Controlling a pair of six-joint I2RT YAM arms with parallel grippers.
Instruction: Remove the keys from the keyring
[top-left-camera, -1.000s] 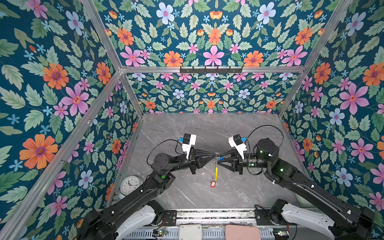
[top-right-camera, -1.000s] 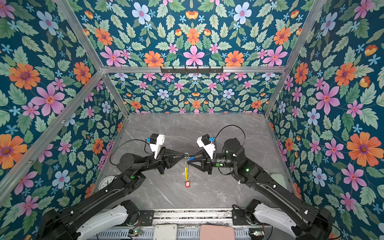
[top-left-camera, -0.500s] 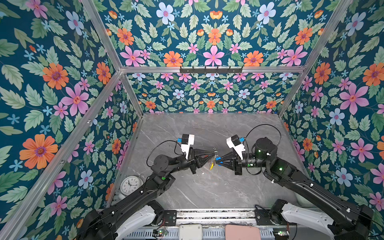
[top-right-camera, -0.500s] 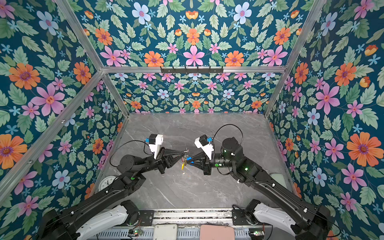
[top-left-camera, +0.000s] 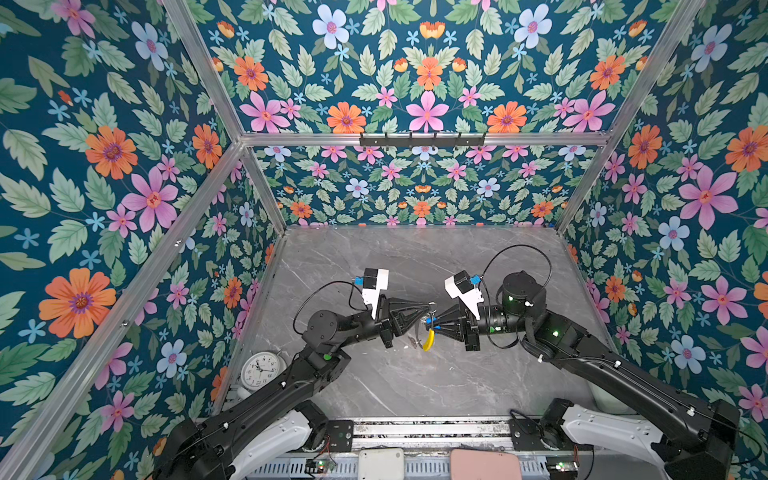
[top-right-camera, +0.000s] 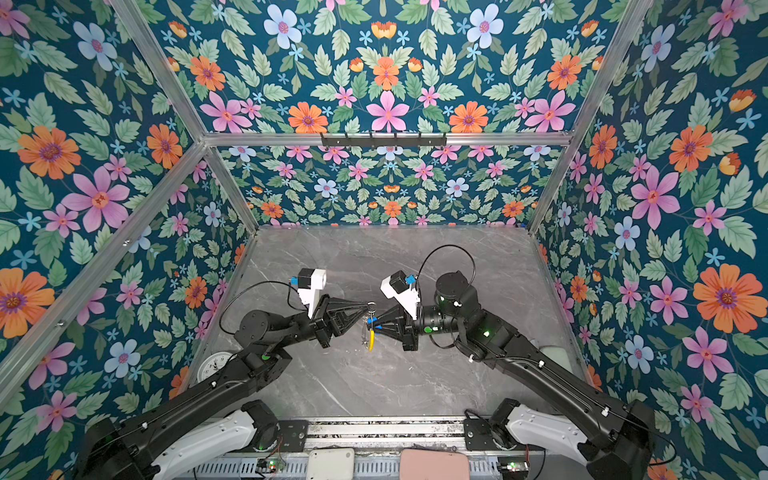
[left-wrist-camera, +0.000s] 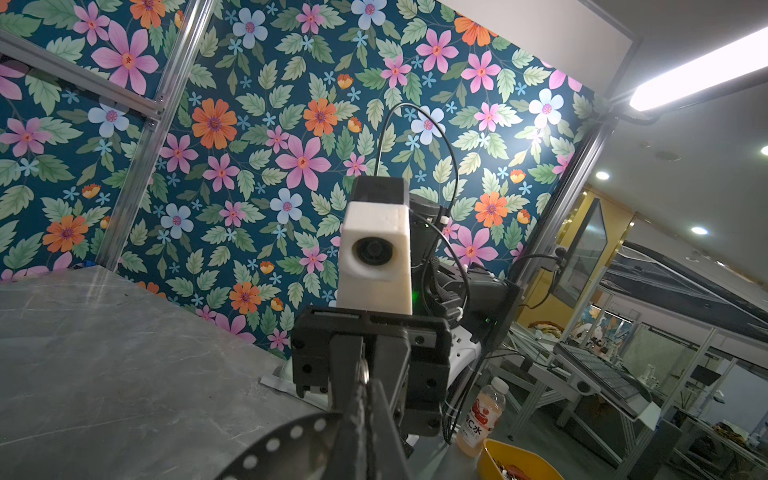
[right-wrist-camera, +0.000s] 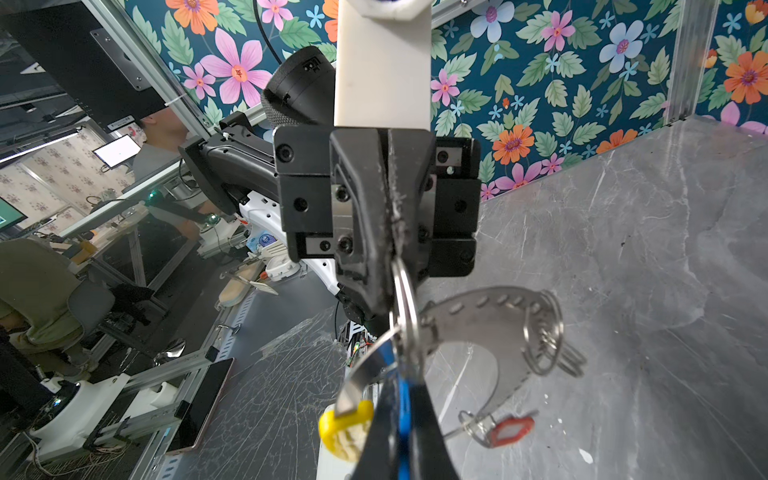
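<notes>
Fingers (top-left-camera: 409, 312) of left gripper (top-left-camera: 429, 306): clamping the keyring (right-wrist-camera: 478, 316) by one small ring (right-wrist-camera: 402, 286). Right gripper (top-left-camera: 430, 327): having just closed, now pinching the blue-tagged key (right-wrist-camera: 402, 419), so working it off is becoming possible. Keyring is hanging airborne over the bench's (top-left-camera: 415, 257) middle. Right wrist view alone is showing the red-tagged key (right-wrist-camera: 509, 430) dangling free

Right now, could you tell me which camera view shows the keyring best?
The right wrist view: the keyring fills the foreground, perforated band and yellow sleeve clear. Both top views show it tiny; the left wrist view only a dark arc.
</notes>
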